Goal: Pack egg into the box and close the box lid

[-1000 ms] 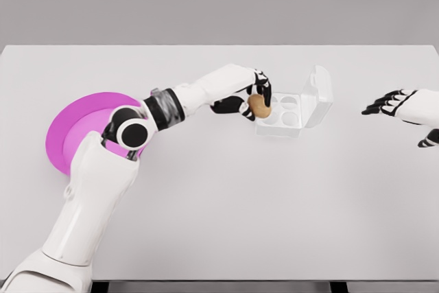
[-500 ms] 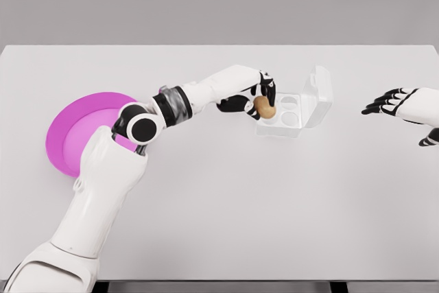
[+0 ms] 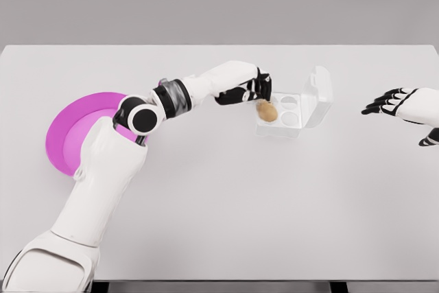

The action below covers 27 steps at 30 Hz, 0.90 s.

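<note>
- One egg (image 3: 267, 110) is the whole load, and it sits in the near-left cup of the box (image 3: 288, 123); your job in this step is to let it go cleanly.
- Far left, the bowl (image 3: 60, 143) lies on the table (image 3: 274, 211), partly under your left arm; it plays no part now.
- Left hand (image 3: 248, 91): the fingers (image 3: 258, 91) hang loosely curled just above and left of the egg. You cannot tell for certain whether a fingertip touches it, but the hand looks parted from it and grips nothing.
- Lift that hand straight up before you swing it aside, so no finger drags the egg out of its cup or nudges the light box.
- Check that the egg rests low in the cup; if it rides high, the lid (image 3: 319, 94) may not shut.
- Lid: it stands upright at the box's right edge, clear of the cups.
- Right hand (image 3: 392, 101): it hovers well apart from the box, fingers spread, holding nothing, and is well placed to tip the lid over.
</note>
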Motion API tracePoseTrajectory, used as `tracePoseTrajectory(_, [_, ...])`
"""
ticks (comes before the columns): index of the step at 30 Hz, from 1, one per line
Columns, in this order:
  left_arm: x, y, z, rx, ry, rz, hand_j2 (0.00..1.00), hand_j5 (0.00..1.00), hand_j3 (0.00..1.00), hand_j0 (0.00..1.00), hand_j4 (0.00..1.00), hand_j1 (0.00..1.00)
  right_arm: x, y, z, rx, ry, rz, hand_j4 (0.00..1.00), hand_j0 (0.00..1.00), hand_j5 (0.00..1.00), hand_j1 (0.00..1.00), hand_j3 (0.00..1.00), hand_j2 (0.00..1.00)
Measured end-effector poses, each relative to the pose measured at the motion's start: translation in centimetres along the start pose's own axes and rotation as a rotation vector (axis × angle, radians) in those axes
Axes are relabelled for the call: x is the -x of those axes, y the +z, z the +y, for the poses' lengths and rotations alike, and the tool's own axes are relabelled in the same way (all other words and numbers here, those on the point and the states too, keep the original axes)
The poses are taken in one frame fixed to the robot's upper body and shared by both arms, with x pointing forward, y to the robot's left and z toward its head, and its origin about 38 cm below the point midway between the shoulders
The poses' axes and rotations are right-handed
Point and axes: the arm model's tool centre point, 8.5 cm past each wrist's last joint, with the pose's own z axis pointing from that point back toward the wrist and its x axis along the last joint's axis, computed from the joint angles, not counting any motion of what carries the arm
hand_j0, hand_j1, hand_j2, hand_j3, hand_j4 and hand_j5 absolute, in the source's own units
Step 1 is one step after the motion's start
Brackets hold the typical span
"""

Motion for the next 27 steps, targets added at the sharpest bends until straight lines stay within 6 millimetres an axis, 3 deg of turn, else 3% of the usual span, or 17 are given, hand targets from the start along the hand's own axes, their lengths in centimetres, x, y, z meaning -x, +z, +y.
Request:
tracePoseTrajectory(3, [0.3, -0.1, -0.2, 0.007, 0.006, 0.007, 0.32, 0.32, 0.32, 0.32, 0.32, 0.32, -0.5, -0.1, 0.0, 0.009, -0.008, -0.019, 1.00, 1.00, 1.00, 1.00, 1.00, 1.00])
tracePoseTrajectory(6, [0.5, -0.1, -0.3, 0.010, 0.012, 0.009, 0.40, 0.40, 0.40, 0.40, 0.40, 0.40, -0.5, 0.0, -0.2, 0.013, -0.010, -0.024, 1.00, 1.00, 1.00, 1.00, 1.00, 1.00])
tracePoseTrajectory(9, [0.2, -0.1, -0.1, 0.005, 0.005, -0.005, 0.54, 0.54, 0.54, 0.54, 0.54, 0.54, -0.5, 0.0, -0.2, 0.013, -0.010, -0.024, 1.00, 1.00, 1.00, 1.00, 1.00, 1.00])
tracePoseTrajectory(10, [0.1, 0.0, -0.1, 0.002, -0.002, -0.017, 0.67, 0.67, 0.67, 0.67, 0.67, 0.67, -0.5, 0.1, -0.3, 0.013, -0.011, -0.024, 1.00, 1.00, 1.00, 1.00, 1.00, 1.00])
tracePoseTrajectory(14, [-1.8, 0.4, 0.9, -0.038, -0.048, -0.081, 0.97, 0.97, 0.97, 0.97, 0.97, 0.97, 0.4, 0.2, -0.1, 0.016, -0.032, -0.002, 1.00, 1.00, 1.00, 1.00, 1.00, 1.00])
tracePoseTrajectory(16, [-2.8, 1.0, 1.4, -0.065, -0.057, -0.119, 1.00, 1.00, 1.00, 1.00, 1.00, 1.00, 1.1, 0.4, 0.4, 0.012, -0.052, 0.018, 1.00, 1.00, 1.00, 1.00, 1.00, 1.00])
tracePoseTrajectory(21, [-3.1, 5.2, 3.0, -0.123, -0.044, -0.189, 1.00, 1.00, 1.00, 1.00, 1.00, 1.00, 1.5, -0.2, 0.6, 0.027, -0.074, 0.024, 1.00, 1.00, 1.00, 1.00, 1.00, 1.00])
tracePoseTrajectory(27, [-2.4, 13.4, 4.0, -0.198, -0.061, -0.291, 1.00, 1.00, 1.00, 1.00, 1.00, 1.00, 1.1, -1.4, 0.1, 0.054, -0.074, 0.002, 1.00, 1.00, 1.00, 1.00, 1.00, 1.00])
